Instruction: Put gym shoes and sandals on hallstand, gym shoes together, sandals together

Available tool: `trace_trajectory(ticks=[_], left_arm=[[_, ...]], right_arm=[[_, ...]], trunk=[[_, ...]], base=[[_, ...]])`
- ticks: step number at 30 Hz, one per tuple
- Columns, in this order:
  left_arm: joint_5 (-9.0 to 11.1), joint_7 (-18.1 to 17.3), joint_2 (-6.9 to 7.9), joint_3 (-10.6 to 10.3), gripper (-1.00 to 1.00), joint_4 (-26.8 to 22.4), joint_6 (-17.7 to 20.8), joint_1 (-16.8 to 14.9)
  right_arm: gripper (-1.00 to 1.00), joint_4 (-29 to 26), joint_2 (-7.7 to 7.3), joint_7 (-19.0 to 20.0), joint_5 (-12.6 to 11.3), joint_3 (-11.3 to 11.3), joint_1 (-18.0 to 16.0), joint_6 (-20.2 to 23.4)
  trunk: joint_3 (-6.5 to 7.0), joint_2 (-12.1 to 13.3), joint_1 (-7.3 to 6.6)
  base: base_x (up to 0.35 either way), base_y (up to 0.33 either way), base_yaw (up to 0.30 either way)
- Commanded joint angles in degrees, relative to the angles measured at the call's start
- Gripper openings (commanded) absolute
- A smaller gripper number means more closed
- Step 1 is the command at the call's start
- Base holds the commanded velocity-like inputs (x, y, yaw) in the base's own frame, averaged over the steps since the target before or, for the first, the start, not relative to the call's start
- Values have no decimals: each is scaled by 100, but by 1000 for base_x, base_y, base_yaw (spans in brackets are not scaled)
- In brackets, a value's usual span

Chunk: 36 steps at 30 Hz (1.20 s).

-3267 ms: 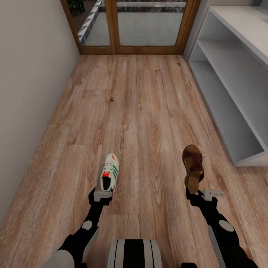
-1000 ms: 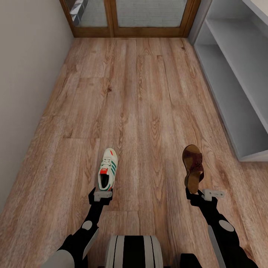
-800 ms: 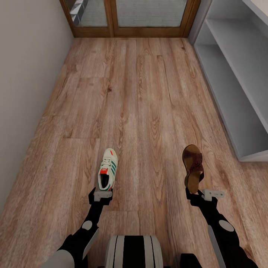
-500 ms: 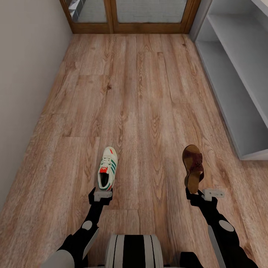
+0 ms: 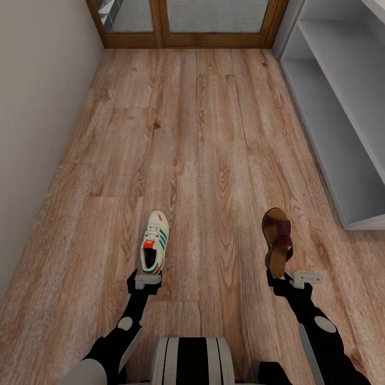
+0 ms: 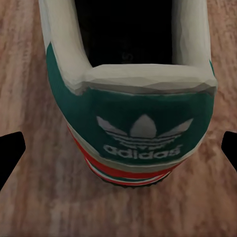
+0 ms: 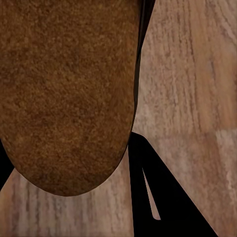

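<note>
Nothing has shifted over the last half second. Low in the head view, the left gripper (image 5: 148, 279) is open around the heel of a white gym shoe with green stripes and red-orange accents (image 5: 154, 245). At lower right, the right gripper (image 5: 293, 278) grasps a dark reddish-brown leather sandal with a tan sole (image 5: 278, 241). The gym shoe stands on and the sandal hangs above the light brown wood-plank corridor floor (image 5: 203, 139). A large white hallstand with long shelves (image 5: 342, 96) fills the upper right.

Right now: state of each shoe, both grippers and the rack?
gym shoe: on the floor, the open left gripper around its heel, toe pointing forward, off the rack.
sandal: held at the heel end by the right gripper, footbed facing up.
hallstand: visible shelves bare, ahead on the right.
</note>
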Motion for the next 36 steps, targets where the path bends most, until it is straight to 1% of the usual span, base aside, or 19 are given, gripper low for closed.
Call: trace_trajectory(ticks=[1, 21, 22, 36], left_arm=[[0, 50, 4, -34, 100, 5, -16, -4], [5, 50, 4, -34, 100, 5, -11, -4], [6, 50, 4, -34, -100, 5, -11, -4], [8, 50, 4, -25, -100, 5, -11, -4]], right_arm=[[-100, -8, 0, 4, -12, -4, -3, 36], [-100, -12, 0, 4, -12, -4, 1, 37], [-100, -12, 0, 4, -12, -4, 0, 36], [-100, -11, 0, 4, -12, -4, 0, 37]], trunk=[[-3, -1, -1], [-3, -1, -1], [-3, -1, -1], [-3, -1, -1]], base=[[0, 0, 0], [34, 0, 0], [1, 0, 0], [0, 0, 0]])
